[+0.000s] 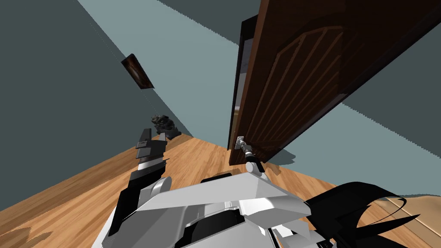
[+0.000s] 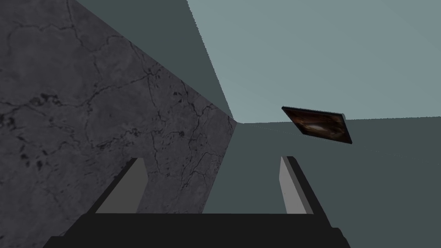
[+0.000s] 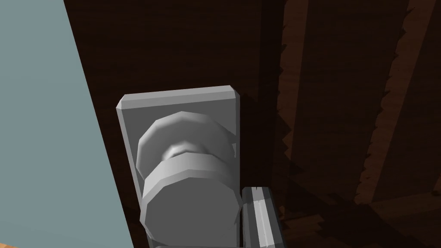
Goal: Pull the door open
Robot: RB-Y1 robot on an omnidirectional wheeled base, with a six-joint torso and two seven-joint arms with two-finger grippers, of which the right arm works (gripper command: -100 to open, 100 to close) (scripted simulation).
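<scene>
A dark brown panelled door (image 1: 301, 77) stands slightly ajar, with a lit strip showing along its free edge. Its grey round knob (image 3: 189, 202) sits on a grey backplate (image 3: 176, 107). My right gripper (image 1: 246, 149) reaches up to the knob (image 1: 240, 140) and is shut on it. One finger (image 3: 258, 215) presses the knob's side, and the other is hidden behind the knob. My left gripper (image 2: 211, 187) is open and holds nothing. That arm (image 1: 150, 150) is raised to the left of the door, away from it.
Wooden floor (image 1: 77, 189) runs to grey-blue walls. A small dark object (image 1: 164, 125) sits on the floor in the corner left of the door. A dark framed picture (image 1: 138, 71) hangs above it. A black curved shape (image 1: 357, 206) lies at lower right.
</scene>
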